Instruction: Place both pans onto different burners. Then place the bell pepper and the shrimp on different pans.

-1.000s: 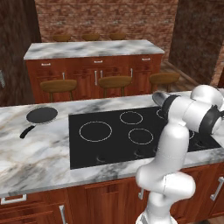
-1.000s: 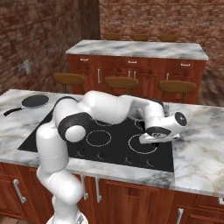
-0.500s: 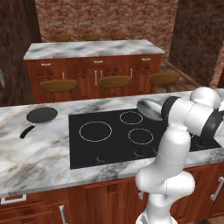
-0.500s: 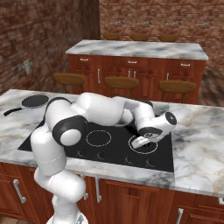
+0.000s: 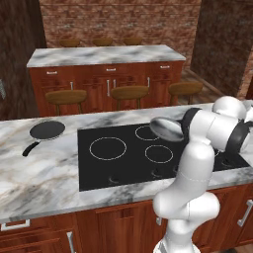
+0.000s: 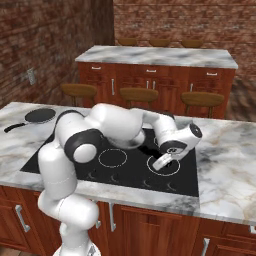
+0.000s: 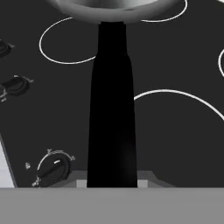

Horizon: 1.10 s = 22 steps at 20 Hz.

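The steel pan (image 5: 166, 129) hangs tilted above the black cooktop (image 5: 123, 170), over the back middle burner (image 5: 146, 133). My gripper (image 6: 170, 153) is shut on its long black handle (image 7: 111, 109), and the pan's bowl (image 7: 109, 6) sits at the top of the hand view. The black pan (image 5: 47, 130) rests on the marble counter left of the cooktop, also seen at far left as the black pan (image 6: 40, 115). A large burner (image 5: 107, 148) and a front burner (image 5: 159, 153) are bare. The bell pepper and the shrimp are out of view.
Control knobs (image 7: 54, 166) line the cooktop's front edge. Marble counter (image 5: 34, 173) stretches to the left and marble counter (image 6: 225, 165) to the right of the glass. Behind stands an island (image 5: 106, 57) with wooden stools (image 5: 129, 92).
The arm has swung the steel pan left, from the cooktop's right rear corner to above the back middle burner. The black pan has stayed put.
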Available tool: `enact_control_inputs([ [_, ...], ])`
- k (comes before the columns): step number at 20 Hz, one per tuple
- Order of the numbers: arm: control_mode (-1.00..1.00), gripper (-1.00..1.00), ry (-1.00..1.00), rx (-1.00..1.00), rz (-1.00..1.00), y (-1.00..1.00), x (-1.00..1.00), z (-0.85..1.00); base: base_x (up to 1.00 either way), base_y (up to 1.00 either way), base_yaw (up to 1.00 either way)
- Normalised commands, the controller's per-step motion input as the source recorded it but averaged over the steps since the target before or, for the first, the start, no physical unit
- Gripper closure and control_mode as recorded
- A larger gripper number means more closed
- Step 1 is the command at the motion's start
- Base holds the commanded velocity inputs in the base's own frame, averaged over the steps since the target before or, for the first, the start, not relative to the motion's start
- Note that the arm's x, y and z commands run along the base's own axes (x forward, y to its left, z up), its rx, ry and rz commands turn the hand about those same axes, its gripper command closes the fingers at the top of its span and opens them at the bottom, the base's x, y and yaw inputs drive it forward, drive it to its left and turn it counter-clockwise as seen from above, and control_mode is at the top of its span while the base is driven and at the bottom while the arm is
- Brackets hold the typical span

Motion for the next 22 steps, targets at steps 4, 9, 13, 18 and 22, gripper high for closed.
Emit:
enact_control_inputs([
  [4, -1.00, 1.00, 0.00, -0.12, 0.09, 0.05, 0.07, -0.11, 0.00, 0.00, 0.00],
  [9, -1.00, 1.00, 0.00, -0.17, 0.07, 0.21, 0.07, -0.26, 0.00, 0.00, 0.00],
  [13, -1.00, 1.00, 0.00, -0.14, 0.03, 0.34, 0.11, -0.19, 0.00, 0.00, 0.00],
  [18, -1.00, 1.00, 0.00, -0.10, 0.02, 0.36, 0.10, -0.10, 0.00, 0.00, 0.00],
  [22, -1.00, 1.00, 0.00, -0.06, 0.02, 0.21, 0.02, -0.08, 0.00, 0.00, 0.00],
])
